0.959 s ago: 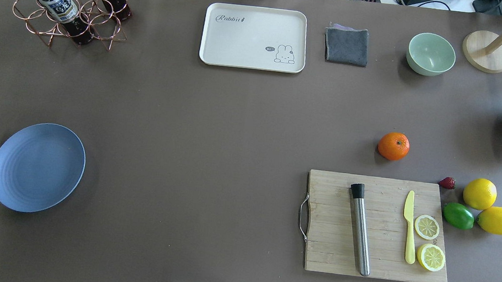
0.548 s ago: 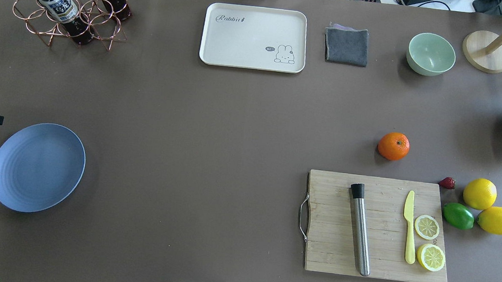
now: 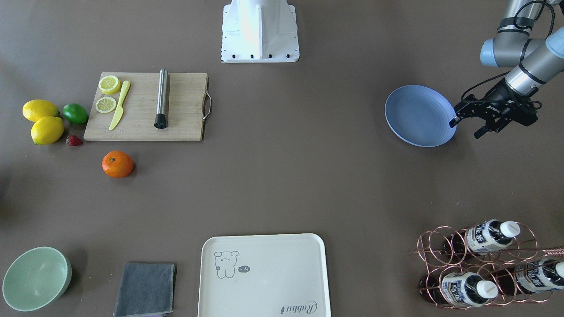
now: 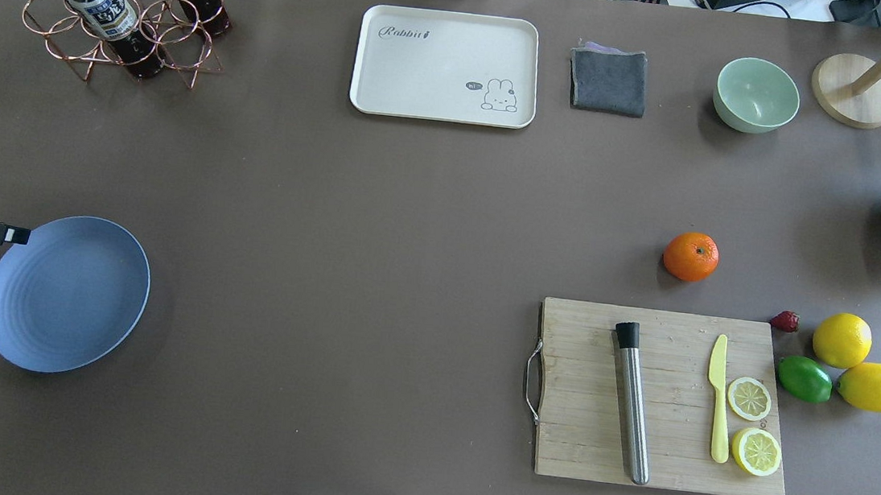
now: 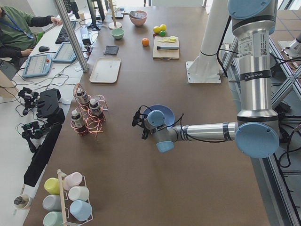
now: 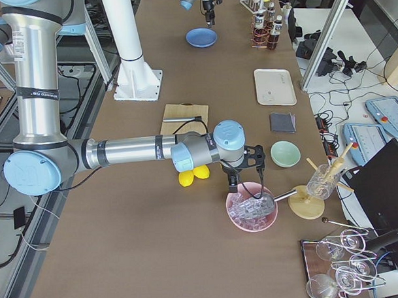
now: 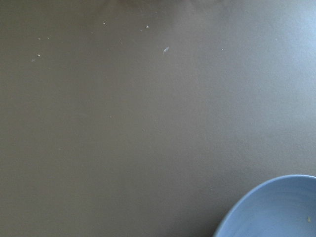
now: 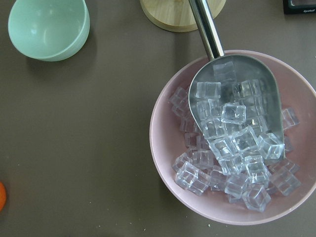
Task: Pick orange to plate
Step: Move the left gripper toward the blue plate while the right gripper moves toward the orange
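Brown tabletop [image 4: 379, 217]: carries everything; left arm reaching in from the robot's left side, its hand [image 3: 468, 125] released, fingers spread with nothing between them, poised at the outer rim of the plate [image 4: 64, 292]; right arm stretched out on the opposite side, its hand [image 6: 244, 180] above a pink bowl [image 8: 159, 123] of ice cubes with a metal scoop [image 8: 207, 32] lying in it; that hand is released; wooden cutting board [image 4: 580, 390] on the robot's right half, bearing a steel rod, a yellow knife and two lemon slices; cream tray [image 4: 425, 76] with a rabbit drawing near the far edge, middle; copper wire rack [image 4: 119, 14] with bottles at the far left corner; plate, blue-lavender and bare, flat on the left half, well apart from the fruit; pale green bowl [image 4: 756, 94] far right, a folded grey cloth [image 4: 608, 80] between it and the tray; two lemons [image 4: 842, 340] touching each other just right of the board; orange [image 4: 691, 256] resting alone on the tabletop just beyond the board's far edge, right half, stem dot up, no hand near it; lime [image 4: 804, 379] against the lemons; small red strawberry [image 4: 785, 320] at the board's far right corner.
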Controlling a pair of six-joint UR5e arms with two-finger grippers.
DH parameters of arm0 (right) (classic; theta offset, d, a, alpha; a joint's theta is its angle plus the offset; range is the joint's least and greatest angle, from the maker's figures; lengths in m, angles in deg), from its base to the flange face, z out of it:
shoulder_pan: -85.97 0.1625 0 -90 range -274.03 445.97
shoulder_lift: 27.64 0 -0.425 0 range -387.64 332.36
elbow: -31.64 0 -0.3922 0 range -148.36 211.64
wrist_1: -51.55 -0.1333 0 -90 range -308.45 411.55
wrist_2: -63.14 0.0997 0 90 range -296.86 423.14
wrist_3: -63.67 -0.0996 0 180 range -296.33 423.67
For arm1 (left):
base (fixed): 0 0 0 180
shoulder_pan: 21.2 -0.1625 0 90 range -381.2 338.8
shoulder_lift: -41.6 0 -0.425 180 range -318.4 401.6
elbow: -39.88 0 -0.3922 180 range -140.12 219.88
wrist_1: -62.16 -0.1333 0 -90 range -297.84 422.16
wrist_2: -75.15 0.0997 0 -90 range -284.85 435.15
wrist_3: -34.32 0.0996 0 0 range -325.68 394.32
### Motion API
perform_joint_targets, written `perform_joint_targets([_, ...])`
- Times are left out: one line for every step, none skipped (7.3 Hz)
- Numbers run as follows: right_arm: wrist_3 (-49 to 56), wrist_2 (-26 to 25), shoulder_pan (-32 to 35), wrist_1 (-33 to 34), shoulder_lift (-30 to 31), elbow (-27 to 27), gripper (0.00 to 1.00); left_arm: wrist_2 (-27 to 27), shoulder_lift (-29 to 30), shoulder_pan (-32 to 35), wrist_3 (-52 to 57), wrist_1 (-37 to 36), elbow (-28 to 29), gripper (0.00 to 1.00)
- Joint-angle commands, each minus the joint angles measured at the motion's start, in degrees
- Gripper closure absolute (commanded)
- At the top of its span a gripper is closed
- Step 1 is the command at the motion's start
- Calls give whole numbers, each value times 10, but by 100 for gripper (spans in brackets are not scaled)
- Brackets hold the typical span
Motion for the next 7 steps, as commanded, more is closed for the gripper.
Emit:
perform_joint_targets([-1,-1,-1,0,0,0,0,0,0,-27,0,4,0,3])
perform_joint_targets([-1,-1,-1,0,0,1,0,0,-1,-28,0,4,1,15])
perform_joint_targets([-1,-1,-1,0,0,3,0,0,-1,-28,0,5,2,35])
perform_joint_targets([-4,-2,-2,0,0,4,0,0,0,-28,0,4,2,57])
perform_joint_targets([-4,-3,-4,0,0,5,0,0,0,-29,1,4,2,75])
perform_joint_targets([-4,-3,-4,0,0,5,0,0,0,-33,1,4,4,83])
perform_joint_targets([-4,-3,-4,0,0,5,0,0,1,-33,1,4,4,92])
